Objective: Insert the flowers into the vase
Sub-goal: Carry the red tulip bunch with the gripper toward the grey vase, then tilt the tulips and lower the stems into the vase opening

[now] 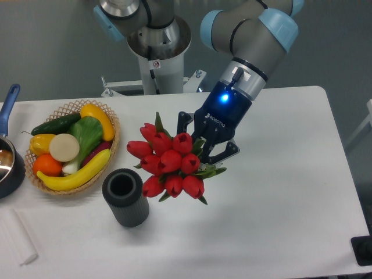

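Right now I have the end effector, a black two-finger unit with a blue light glowing on its wrist, reaching down from the far side toward the middle of the white worktop. Its fingers are pinched on the green stem end of the tight bunch of red tulip buds with green leaves, so the bunch hangs tilted, buds pointing left and toward the near edge, stems running up and right into the fingers. The lowest buds hang well above the worktop.

Just to the near left of the bunch stands the short dark grey ribbed cylindrical vase, upright, its round mouth open and dark inside. The nearest tulip buds sit just beside its rim on the right, not over the mouth.

Further left I see a round wicker basket holding a cucumber, a yellow pepper, a banana, an orange and other produce. At the left edge, a dark pot with a blue handle is partly cut off.
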Controlling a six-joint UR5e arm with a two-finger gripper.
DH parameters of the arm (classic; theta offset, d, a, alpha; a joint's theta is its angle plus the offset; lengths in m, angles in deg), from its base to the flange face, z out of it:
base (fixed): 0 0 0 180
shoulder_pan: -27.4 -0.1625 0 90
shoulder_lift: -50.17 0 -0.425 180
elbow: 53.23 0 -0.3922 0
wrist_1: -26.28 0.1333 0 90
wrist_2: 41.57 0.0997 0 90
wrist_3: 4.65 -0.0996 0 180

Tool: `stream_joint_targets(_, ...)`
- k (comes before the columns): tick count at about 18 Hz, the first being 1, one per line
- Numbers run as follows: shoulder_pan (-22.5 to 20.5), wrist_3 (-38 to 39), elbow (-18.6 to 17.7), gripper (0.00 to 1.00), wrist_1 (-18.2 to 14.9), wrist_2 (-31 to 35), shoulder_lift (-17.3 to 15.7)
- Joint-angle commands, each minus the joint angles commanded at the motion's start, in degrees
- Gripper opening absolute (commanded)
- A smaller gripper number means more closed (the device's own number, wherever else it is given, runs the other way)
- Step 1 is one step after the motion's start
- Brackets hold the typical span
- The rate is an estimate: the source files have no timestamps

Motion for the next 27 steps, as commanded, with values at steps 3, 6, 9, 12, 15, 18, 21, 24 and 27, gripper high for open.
stream_joint_targets(3,0.17,0.00,-0.44,0.26,0.35,0.00,-0.09)
stream_joint_targets(6,0.17,0.00,-0.61,0.26,0.36,0.00,-0.09)
stream_joint_targets(9,0.35,0.00,-0.62,0.26,0.36,0.00,-0.09)
stream_joint_targets(12,1.05,-0.17,-0.70,0.26,0.88,-1.40,0.44)
stream_joint_targets(15,1.84,-0.35,-0.62,0.26,1.93,-5.52,1.31)
stream_joint_targets(18,2.02,-0.61,-0.53,0.26,2.02,-9.66,1.67)
stream_joint_targets(21,3.95,-2.02,-0.61,0.26,2.99,-14.31,3.16)
stream_joint_targets(24,5.53,-2.11,-0.53,0.26,3.08,-16.61,3.25)
stream_joint_targets(27,7.47,-2.11,-0.70,0.26,3.08,-18.97,3.16)
